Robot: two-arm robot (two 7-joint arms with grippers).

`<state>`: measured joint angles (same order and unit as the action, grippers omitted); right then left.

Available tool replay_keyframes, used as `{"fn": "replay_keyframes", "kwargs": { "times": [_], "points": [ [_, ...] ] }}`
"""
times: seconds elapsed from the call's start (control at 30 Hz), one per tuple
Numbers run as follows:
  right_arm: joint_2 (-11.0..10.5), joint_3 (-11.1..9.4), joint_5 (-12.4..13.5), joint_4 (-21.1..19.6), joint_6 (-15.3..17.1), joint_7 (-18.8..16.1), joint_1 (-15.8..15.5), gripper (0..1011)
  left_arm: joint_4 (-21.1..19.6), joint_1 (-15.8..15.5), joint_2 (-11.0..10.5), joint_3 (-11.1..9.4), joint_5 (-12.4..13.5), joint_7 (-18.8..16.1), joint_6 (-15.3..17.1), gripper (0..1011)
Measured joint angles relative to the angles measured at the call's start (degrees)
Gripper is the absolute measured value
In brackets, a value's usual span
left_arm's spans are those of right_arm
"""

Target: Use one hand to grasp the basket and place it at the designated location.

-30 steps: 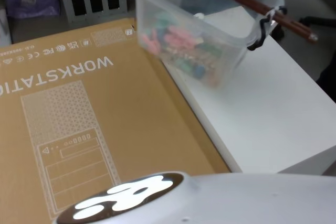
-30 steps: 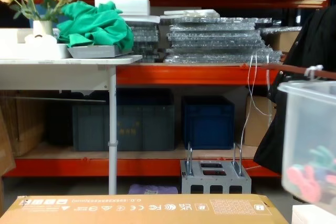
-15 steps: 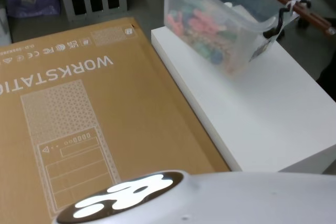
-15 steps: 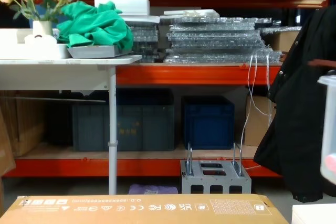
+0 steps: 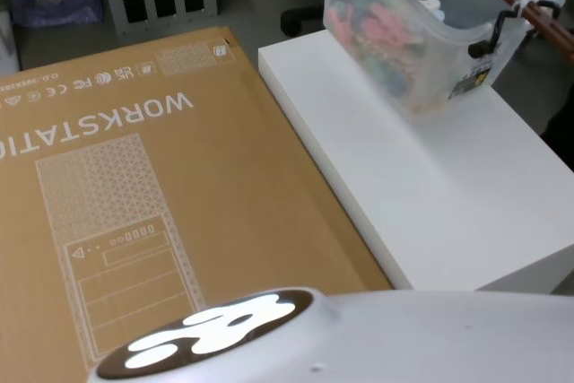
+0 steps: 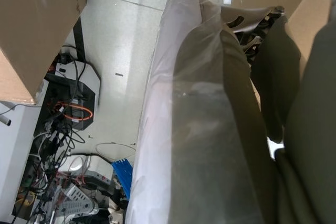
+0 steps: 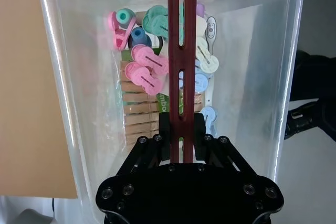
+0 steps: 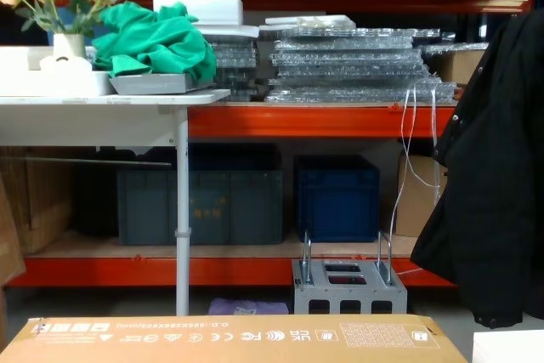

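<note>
Leftmost, noted a flat box (image 5: 134,177) lying against the left edge of the white table (image 5: 430,221). Judged the left arm parked low and idle, going by the floor and cables under its wrist camera. Found the basket (image 5: 413,42) further right, over the far right part of the table, tilted with its near side lower. Could not tell whether its base touched the tabletop or hung just above. Saw the right gripper (image 7: 182,129) pinched tight on the handle (image 7: 181,51), jaws pressed against both sides of the slotted bar. Saw coloured clips (image 7: 144,72) and wooden pegs heaped inside, mostly toward one end, which probably explained the lean. Judged the step in hand to be the set-down: basket already carried to the table, release not yet made. Would have lowered slowly and straight, so the low edge met the surface first and the rest settled flat without sliding. Would have kept the grip firm until the whole base sat down, since a thin bar can twist between jaws under an uneven load. Would have stayed well inside the right and far edges, as the tub sat close to both. Would have parted the jaws only after the weight was off the handle, then lifted clear straight up so as not to snag the white tie (image 5: 523,4) near the bar's end.
</note>
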<state>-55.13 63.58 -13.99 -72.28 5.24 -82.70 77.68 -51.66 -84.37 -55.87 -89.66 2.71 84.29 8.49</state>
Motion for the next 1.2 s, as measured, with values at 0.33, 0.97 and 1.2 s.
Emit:
{"fn": "replay_keyframes", "kwargs": {
  "times": [0.33,0.97,1.2],
  "points": [
    [-1.0,-0.7,-0.6,1.0,2.3,1.1,-2.7,238,0.0,0.0,0.0,0.0,0.0,0.0,0.0,0],
    [-1.5,-1.4,-0.3,1.4,-0.2,4.7,-10.0,238,0.0,0.0,0.0,0.0,0.0,0.0,0.0,0],
    [-1.5,-2.0,-0.2,1.0,-0.8,5.5,-11.5,237,0.0,0.0,0.0,0.0,0.0,0.0,0.0,0]
  ]
}}
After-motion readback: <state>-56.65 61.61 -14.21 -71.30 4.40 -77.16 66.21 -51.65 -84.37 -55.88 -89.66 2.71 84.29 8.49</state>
